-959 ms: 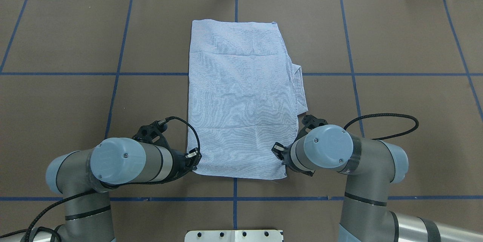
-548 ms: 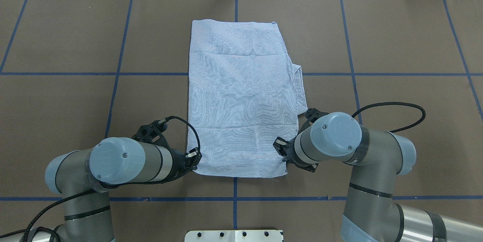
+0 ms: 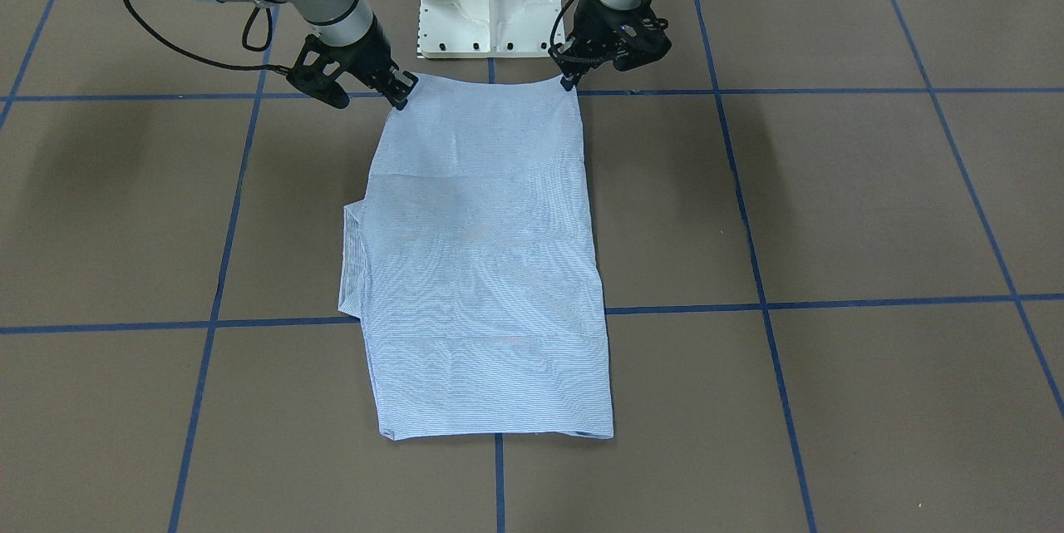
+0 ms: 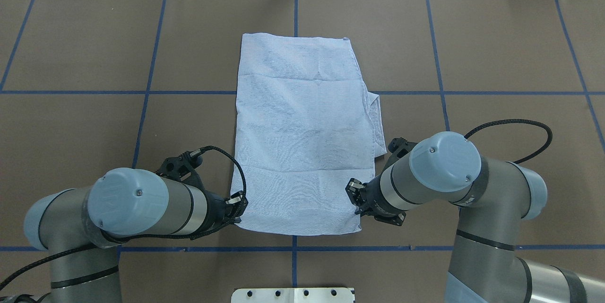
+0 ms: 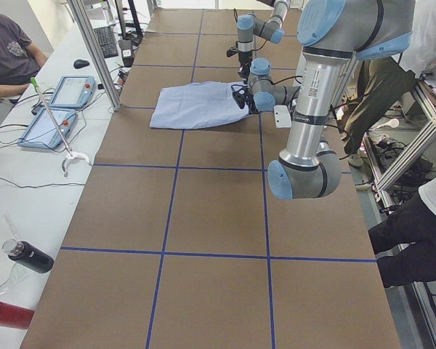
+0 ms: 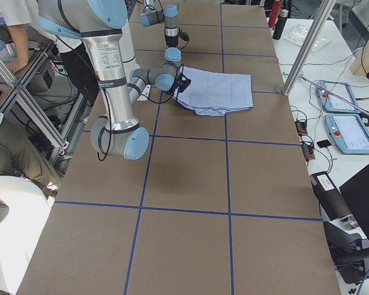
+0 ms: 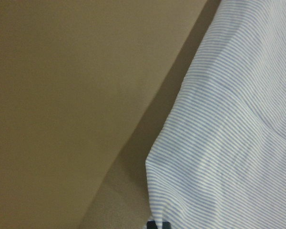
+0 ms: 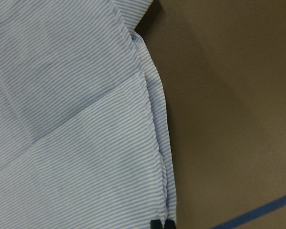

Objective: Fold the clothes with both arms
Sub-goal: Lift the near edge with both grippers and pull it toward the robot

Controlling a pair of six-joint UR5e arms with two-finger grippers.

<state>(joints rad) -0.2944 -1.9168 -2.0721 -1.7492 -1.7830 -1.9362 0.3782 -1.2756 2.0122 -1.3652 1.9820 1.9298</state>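
The front-facing view, unlike the overhead one, plainly showed the left gripper [image 3: 568, 82] and right gripper [image 3: 402, 97] each pinched tight on a corner of the shirt [image 3: 486, 267]

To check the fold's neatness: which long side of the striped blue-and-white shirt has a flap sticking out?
The side by the right arm's black hand: a flap of the blue-and-white striped shirt juts out there; the other is straight.
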